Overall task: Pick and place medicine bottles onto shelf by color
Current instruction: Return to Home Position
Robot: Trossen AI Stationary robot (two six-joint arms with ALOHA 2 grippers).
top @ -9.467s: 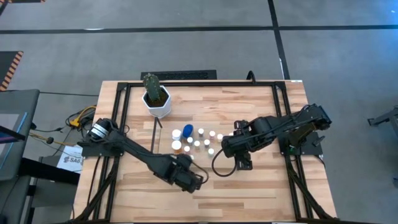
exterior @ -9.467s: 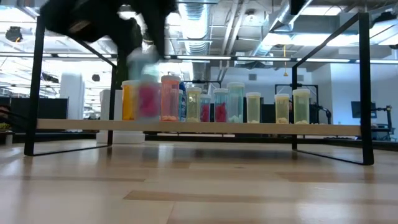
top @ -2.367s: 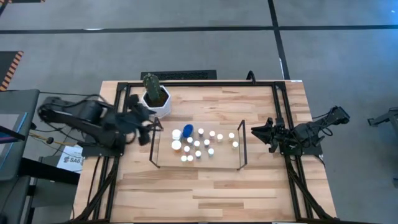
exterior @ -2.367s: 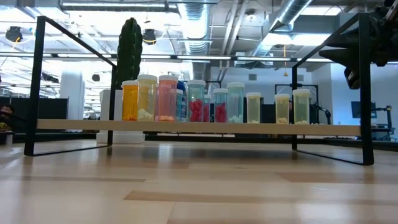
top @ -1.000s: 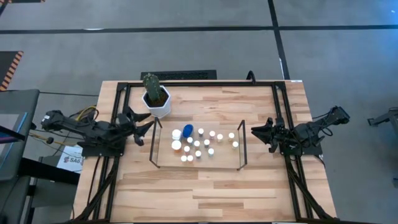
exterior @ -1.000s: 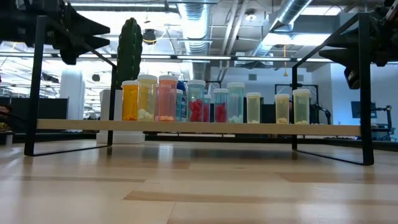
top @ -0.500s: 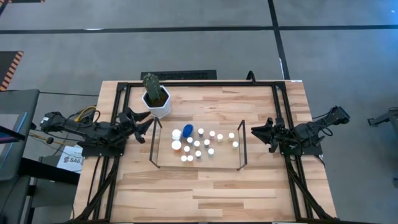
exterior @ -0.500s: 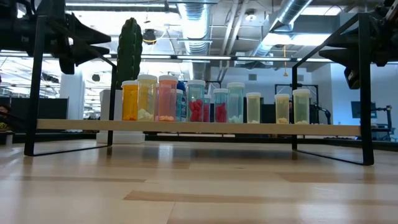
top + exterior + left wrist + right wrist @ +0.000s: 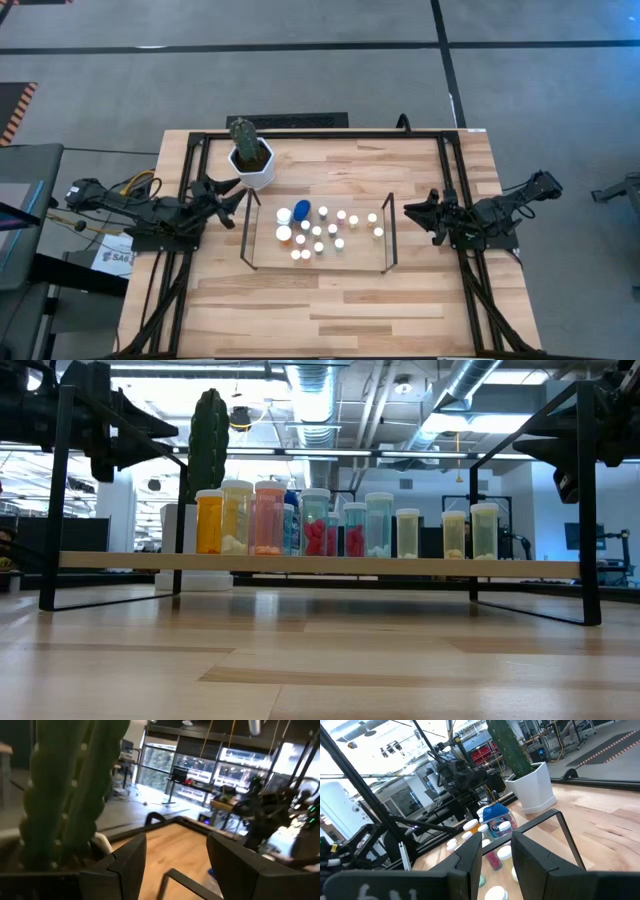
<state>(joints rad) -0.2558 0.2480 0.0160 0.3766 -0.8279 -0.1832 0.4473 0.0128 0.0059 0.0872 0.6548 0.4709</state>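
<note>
High view shows the medicine bottles standing clustered on the shelf, with the blue-capped bottle toward the end nearest the cactus pot. All the bottles stand apart from both sets of jaws. The left gripper hangs just off the shelf's left end, beside the pot, jaws spread and empty. The right gripper sits just off the right end above the surface, jaws likewise released.
</note>
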